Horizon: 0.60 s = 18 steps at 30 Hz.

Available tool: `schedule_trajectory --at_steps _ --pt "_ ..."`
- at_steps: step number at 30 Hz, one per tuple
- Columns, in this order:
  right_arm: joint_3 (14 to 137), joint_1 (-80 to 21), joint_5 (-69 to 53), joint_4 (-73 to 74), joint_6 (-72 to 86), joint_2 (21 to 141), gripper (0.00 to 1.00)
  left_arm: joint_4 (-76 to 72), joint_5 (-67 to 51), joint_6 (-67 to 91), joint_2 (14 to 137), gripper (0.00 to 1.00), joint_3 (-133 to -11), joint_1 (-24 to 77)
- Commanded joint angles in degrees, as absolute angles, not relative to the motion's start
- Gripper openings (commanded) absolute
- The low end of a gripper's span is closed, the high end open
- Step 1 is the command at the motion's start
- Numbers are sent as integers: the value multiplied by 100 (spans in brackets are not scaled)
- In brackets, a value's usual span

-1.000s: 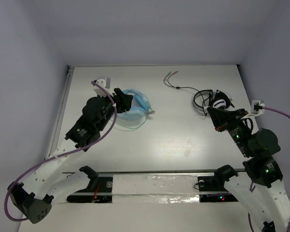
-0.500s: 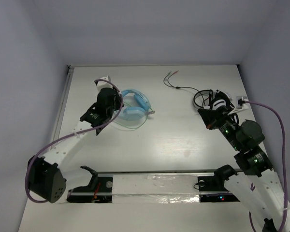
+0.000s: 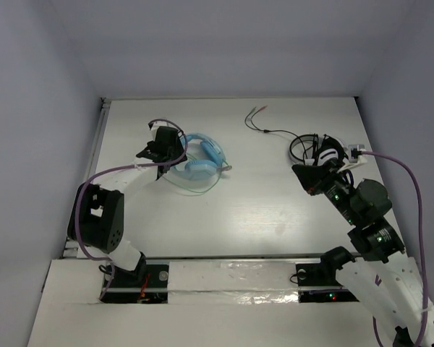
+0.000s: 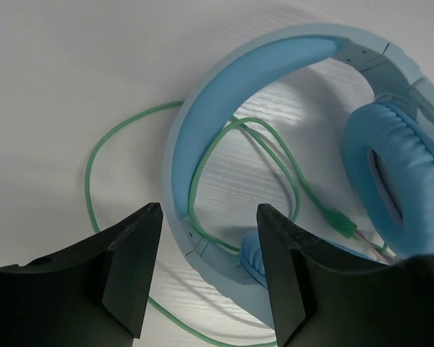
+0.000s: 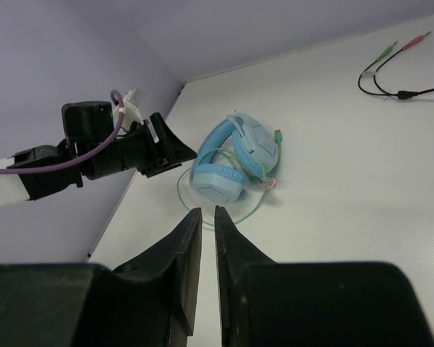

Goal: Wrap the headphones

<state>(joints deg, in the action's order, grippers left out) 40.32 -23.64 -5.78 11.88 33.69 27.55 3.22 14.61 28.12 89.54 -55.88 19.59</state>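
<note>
The light-blue headphones [image 3: 200,160] lie flat at the table's back left, with their thin green cable [image 3: 195,189] looped loosely around them. In the left wrist view the headband [image 4: 224,79], an earcup [image 4: 401,181] and the cable's green plug [image 4: 340,220] show close up. My left gripper [image 3: 175,147] is open and empty, its jaws just above the headband's left end [image 4: 210,211]. My right gripper [image 3: 298,172] is shut and empty, far to the right. In its own view [image 5: 207,211] it points at the headphones [image 5: 235,159].
Smaller black-and-white headphones [image 3: 320,148] lie at the back right, just behind my right gripper. Their dark cable [image 3: 269,131] runs left to two plugs [image 3: 257,111]. The table's left edge [image 3: 95,155] and a wall are close behind my left gripper.
My left arm has folded back and its gripper has come down at the headphones' left end. My right gripper has moved a little left and forward.
</note>
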Motion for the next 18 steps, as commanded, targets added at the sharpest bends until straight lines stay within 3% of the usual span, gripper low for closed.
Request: schedule_trajectory --at_steps 1,9,18 --pt "3982 -2355 -791 826 3349 2681 19 44 1442 2821 8754 53 -5616 1819" --pt "3946 -2355 -958 782 3349 2804 13 60 1082 2514 9421 50 -6361 1529" --pt "3955 -2355 -1081 721 3331 2892 12 527 537 1829 10370 47 -7206 1415"
